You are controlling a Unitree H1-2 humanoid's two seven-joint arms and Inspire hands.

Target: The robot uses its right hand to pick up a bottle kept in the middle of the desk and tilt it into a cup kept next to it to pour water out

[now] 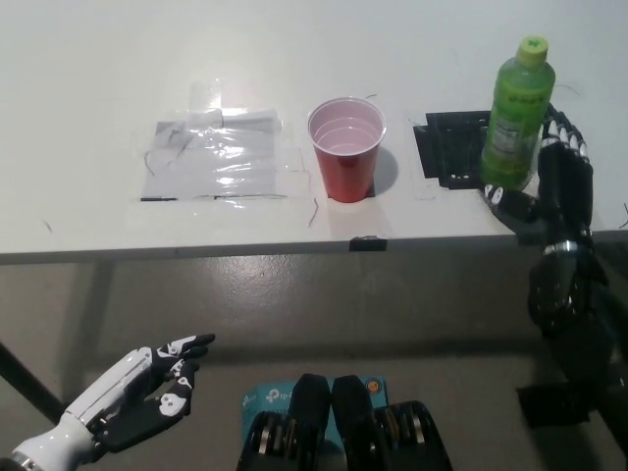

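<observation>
Bottle [516,113] apparently upright, cap up, beside open right robot hand [549,182].

The green plastic bottle with a lime cap [516,110] has its lower right side covered by the black right hand [549,186] open beside it, so its base cannot be seen, nor whether it rests on the white desk [98,88]. Its label print is too small to read. The black patch [449,149] on the desk is partly hidden behind the bottle. The right arm runs off the picture's right and bottom edges. The white left hand [147,392] is cut off at its wrist by the lower left corner. The contents of the red plastic cup [346,149] cannot be told from its pale inside.
</observation>
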